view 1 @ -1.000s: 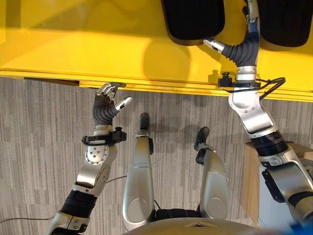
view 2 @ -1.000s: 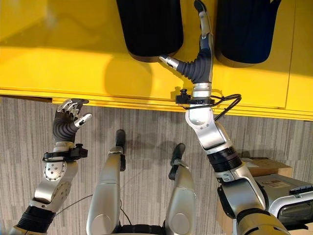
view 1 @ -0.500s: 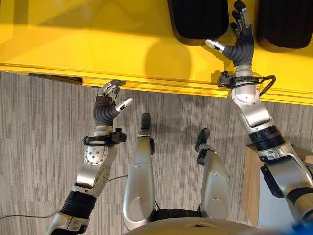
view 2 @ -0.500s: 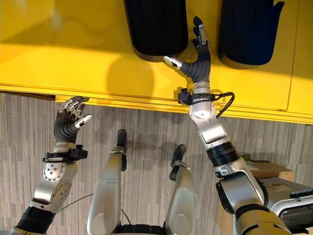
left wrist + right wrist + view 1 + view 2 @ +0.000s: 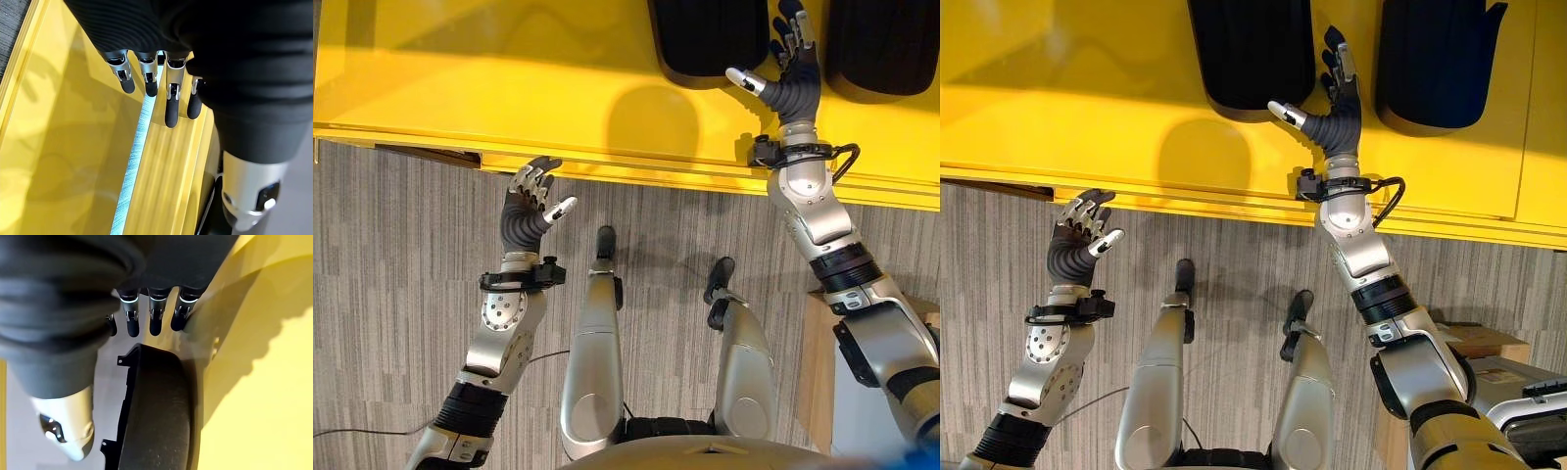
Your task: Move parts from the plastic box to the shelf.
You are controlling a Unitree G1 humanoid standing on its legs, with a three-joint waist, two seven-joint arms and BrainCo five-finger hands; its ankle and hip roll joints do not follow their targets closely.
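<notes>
A bright yellow shelf [image 5: 489, 88] stretches across the far side of the scene, with two large black smooth parts [image 5: 1252, 49] lying on it side by side. The robot's right hand [image 5: 1337, 93] is raised over the shelf in the gap between the two parts, just beside the near right corner of the left-hand part. Its fingers [image 5: 1336, 61] are straight and spread, and its thumb [image 5: 1285, 113] points out toward that part's near edge. The hand holds nothing. From the right wrist view, the dark fingertips [image 5: 155, 326] hang loosely above the curved black rim of the part [image 5: 156, 406], close to it; whether they touch cannot be told.

The left hand [image 5: 530, 201] is lower down, at the front lip of the shelf, over the floor. Its fingers [image 5: 536, 176] are loosely bent and apart, its thumb sticks out to the side, and it is empty. In the left wrist view its fingertips [image 5: 171, 105] hover by the shelf's ridged yellow edge.

Both black parts are cut off by the far edge of the picture, so their full shape is unclear. The second part [image 5: 1435, 59] lies to the right of the right hand.

The floor [image 5: 401, 284] is grey striped carpet. A cardboard box [image 5: 1479, 338] sits at the lower right, partly hidden by the right arm.
</notes>
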